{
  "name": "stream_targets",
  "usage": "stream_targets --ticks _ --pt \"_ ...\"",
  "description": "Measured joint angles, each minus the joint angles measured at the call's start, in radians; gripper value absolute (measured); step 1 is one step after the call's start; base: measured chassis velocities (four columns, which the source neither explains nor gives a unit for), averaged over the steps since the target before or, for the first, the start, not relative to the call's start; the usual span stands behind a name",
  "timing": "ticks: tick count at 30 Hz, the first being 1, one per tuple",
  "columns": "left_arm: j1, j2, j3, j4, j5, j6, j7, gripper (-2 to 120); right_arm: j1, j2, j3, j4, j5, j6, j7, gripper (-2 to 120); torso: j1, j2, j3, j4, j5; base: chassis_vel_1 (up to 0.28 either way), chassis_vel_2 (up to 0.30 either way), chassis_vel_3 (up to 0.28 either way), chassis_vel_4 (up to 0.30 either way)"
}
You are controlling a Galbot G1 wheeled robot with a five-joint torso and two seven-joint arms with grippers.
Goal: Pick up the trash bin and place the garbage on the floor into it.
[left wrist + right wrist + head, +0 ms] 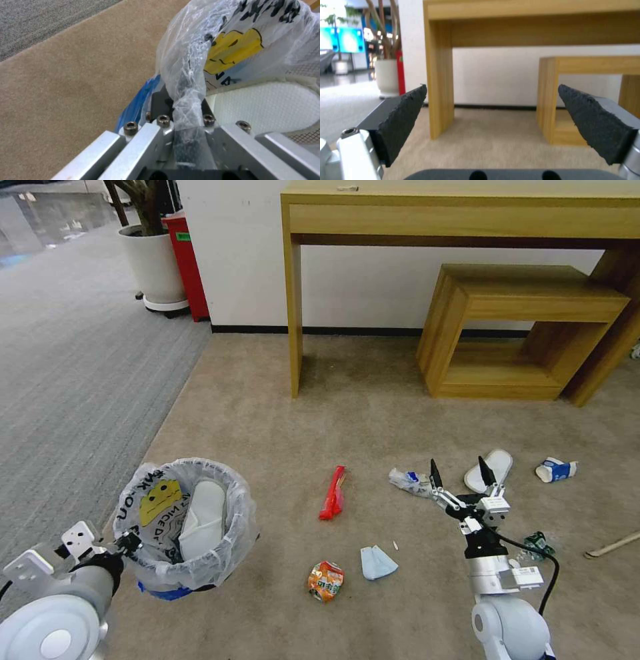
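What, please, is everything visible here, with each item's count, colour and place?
trash bin: one, dark, clear liner, near left
slipper: one, white, in bin
slipper on floor: one, white, far right
red wrapper: one, centre
orange wrapper: one, near centre
crushed bottle: one, clear
paper cup: one, blue-white
desk: one, wooden, by wall
left gripper: shut on bin rim
right gripper: open, above floor

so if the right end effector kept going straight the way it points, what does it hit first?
Probably nothing close: the open right end effector aims level over bare carpet, between the desk leg and the small wooden bench. The white wall looks first, though depth is unclear.
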Motion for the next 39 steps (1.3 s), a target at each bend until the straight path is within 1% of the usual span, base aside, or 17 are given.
stream_targets --ticks 2,3,6,8,10,11,14,15,18,19,20,21,23,26,27,30,39 --pt "0.002 -0.002 0.001 -0.005 0.002 0.0 0.0 0 -0.011 -0.017 -0.006 0.012 0.006 -0.055 0.0 100 0.0 0.0 0.0 0.0001 0.0 0.0 0.0 0.0 0.0" --pt "0.002 -0.002 0.001 -0.005 0.002 0.0 0.0 0 -0.011 -0.017 -0.006 0.012 0.006 -0.055 0.0 100 0.0 0.0 0.0 0.0001 0.0 0.0 0.0 0.0 0.0" --pt "0.007 -0.004 0.001 -0.011 0.005 0.0 -0.001 0 -0.035 -0.053 -0.026 0.03 0.034 -0.167 0.011 100 0.0 0.0 0.0 -0.0001 0.0 0.0 0.0 0.0 0.0" --pt "0.009 -0.005 0.001 -0.012 0.007 0.0 -0.001 0 -0.039 -0.067 -0.037 0.032 0.046 -0.196 0.012 100 0.0 0.0 0.0 -0.0001 0.0 0.0 0.0 0.0 0.0" --pt "0.013 -0.008 0.006 -0.018 0.022 0.0 -0.002 0 -0.042 -0.122 -0.074 0.033 0.091 -0.307 -0.006 100 0.0 0.0 0.0 0.0 0.0001 0.0 0.0 0.0 0.0" --pt "0.013 -0.008 0.006 -0.018 0.022 0.0 -0.002 0 -0.042 -0.122 -0.074 0.033 0.091 -0.307 -0.006 100 0.0 0.0 0.0 0.0 0.0001 0.0 0.0 0.0 0.0" --pt "0.023 -0.016 0.023 -0.034 0.053 0.0 -0.004 0 0.002 -0.23 -0.147 0.007 0.161 -0.503 -0.02 100 0.0 0.0 0.0 0.0001 0.0001 0.0 0.0 0.0 0.0" --pt "0.023 -0.016 0.023 -0.034 0.053 0.0 -0.004 0 0.002 -0.23 -0.147 0.007 0.161 -0.503 -0.02 100 0.0 0.0 0.0 0.0001 0.0001 0.0 0.0 0.0 0.0" --pt "0.033 -0.022 0.03 -0.045 0.076 0.0 -0.005 0 0.065 -0.317 -0.211 -0.044 0.169 -0.612 -0.104 100 0.0 0.0 0.0 0.0002 0.0 0.0 0.0 0.0 0.0" --pt "0.033 -0.022 0.03 -0.045 0.076 0.0 -0.005 0 0.065 -0.317 -0.211 -0.044 0.169 -0.612 -0.104 100 0.0 0.0 0.0 0.0002 0.0 0.0 0.0 0.0 0.0" --pt "0.038 -0.024 0.03 -0.05 0.084 0.0 -0.005 0 0.1 -0.345 -0.252 -0.072 0.148 -0.642 -0.175 100 0.0 0.0 0.0 0.0002 -0.0001 0.0 0.0 0.0 0.0" --pt "0.041 -0.026 0.03 -0.054 0.089 0.0 -0.005 0 0.12 -0.356 -0.282 -0.087 0.134 -0.655 -0.202 100 0.0 0.0 0.0 0.0 -0.0001 0.0 0.0 0.0 0.0" --pt "0.043 -0.027 0.029 -0.057 0.092 0.0 -0.005 0 0.141 -0.362 -0.318 -0.103 0.119 -0.67 -0.217 100 0.0 0.0 0.0 0.0001 0.0 0.0 0.0 0.0 0.0" --pt "0.051 -0.034 0.019 -0.063 0.099 0.0 -0.006 0 0.211 -0.359 -0.425 -0.175 0.014 -0.684 -0.265 100 0.0 0.0 0.0 0.0002 -0.0001 0.0 0.0 0.0 0.0" --pt "0.051 -0.034 0.019 -0.063 0.099 0.0 -0.006 0 0.211 -0.359 -0.425 -0.175 0.014 -0.684 -0.265 100 0.0 0.0 0.0 0.0002 -0.0001 0.0 0.0 0.0 0.0" --pt "0.06 -0.041 0.008 -0.07 0.1 0.0 -0.006 0 0.253 -0.342 -0.498 -0.246 -0.078 -0.663 -0.312 100 0.0 0.0 0.0 0.0001 0.0 0.0 0.0 0.0 0.0" --pt "0.07 -0.063 0.01 -0.075 0.124 0.0 -0.006 0 0.318 -0.275 -0.598 -0.354 -0.145 -0.63 -0.359 100 0.0 0.0 0.0 0.0001 -0.0001 0.0 0.0 0.0 0.0"
